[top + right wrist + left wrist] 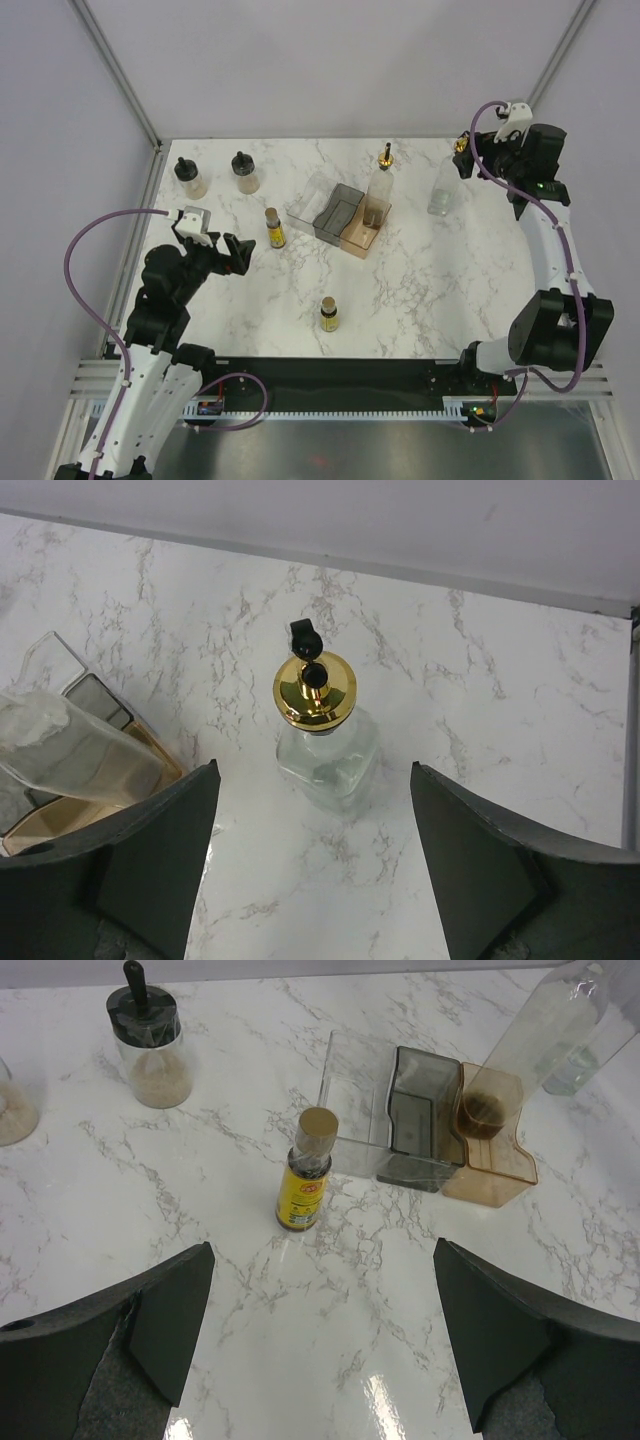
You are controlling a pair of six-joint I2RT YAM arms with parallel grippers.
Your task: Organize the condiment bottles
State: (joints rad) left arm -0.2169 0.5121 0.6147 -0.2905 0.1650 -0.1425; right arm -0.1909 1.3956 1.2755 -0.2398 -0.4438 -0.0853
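"Condiment bottles (244, 172): where do the six stand?"

"Spread over the marble table (430, 285); the squat black-capped pair (189, 178) sits side by side in the upper left of the top view; one amber bottle (305, 1175) stands just left of the tray (328, 222), apart from it; the second amber bottle (330, 314) is alone at the lower middle; one tall pourer bottle (378, 195) stands upright in the peach compartment; the other tall bottle (318, 730) is on bare marble at the upper right."

"So only one is housed?"

"By my reckoning, yes; the clear and grey compartments look unfilled, and five bottles wait outside."

"And the right gripper (315, 770)?"

"It hangs above the loose tall bottle, fingers spread wide, one on each side of the gold top and touching nothing; I take it that it sits high because the bottle is tall and must be straddled from above."

"The left gripper (322, 1248)?"

"Released as well, jaws wide apart and holding nothing; the amber bottle beside the tray is centred ahead of them, well short of contact; that looks like a line-up for a grasp."

"Any hazard?"

"The tall bottle is narrow and smooth; a glancing finger could tip it."
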